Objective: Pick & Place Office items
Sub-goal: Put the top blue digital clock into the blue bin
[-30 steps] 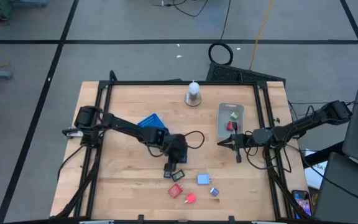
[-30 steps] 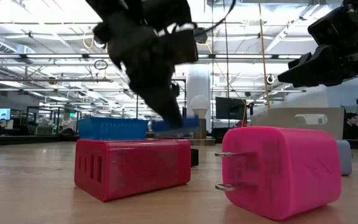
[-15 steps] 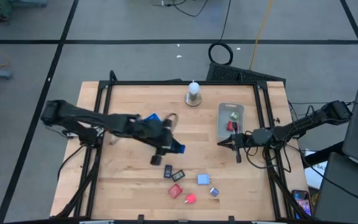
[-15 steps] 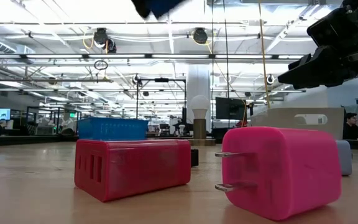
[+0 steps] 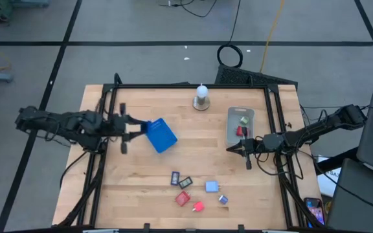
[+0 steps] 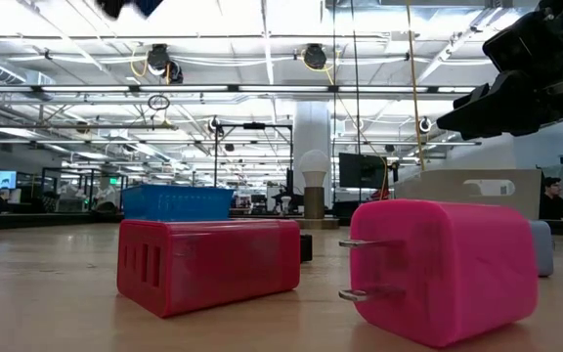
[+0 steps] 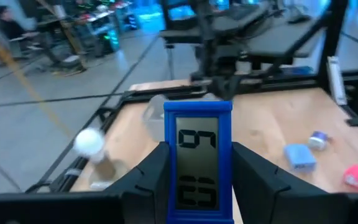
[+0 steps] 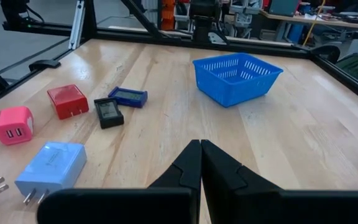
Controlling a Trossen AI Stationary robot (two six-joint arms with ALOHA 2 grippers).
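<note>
The left arm's jaws (image 7: 194,180) pinch a small blue timer (image 7: 197,158) by its two long sides, one dark finger (image 7: 151,177) against each. The timer is a slim blue-framed rectangle with a pale display showing dark digits. It stands between the jaws with its top end past the fingertips, held in the air above the blue basket (image 5: 160,134) at the left part of the bench (image 5: 251,188) (the high view shows jaws and basket overlapping, so the height above it is hard to judge).

Ahead of the right arm's jaws (image 8: 199,163), which are pressed together with nothing between them, the other pieces lie loose on the wood: a red charger (image 8: 68,101), a pink charger (image 8: 14,124), a light blue charger (image 8: 51,167), a dark grey timer (image 8: 109,112) and a second blue timer (image 8: 128,96), all close together. The basket sits farther beyond those jaws.

Just beside the right jaws lies a grey tray (image 5: 240,124) with a green piece (image 5: 243,120) and a red piece (image 5: 241,131) in it.
</note>
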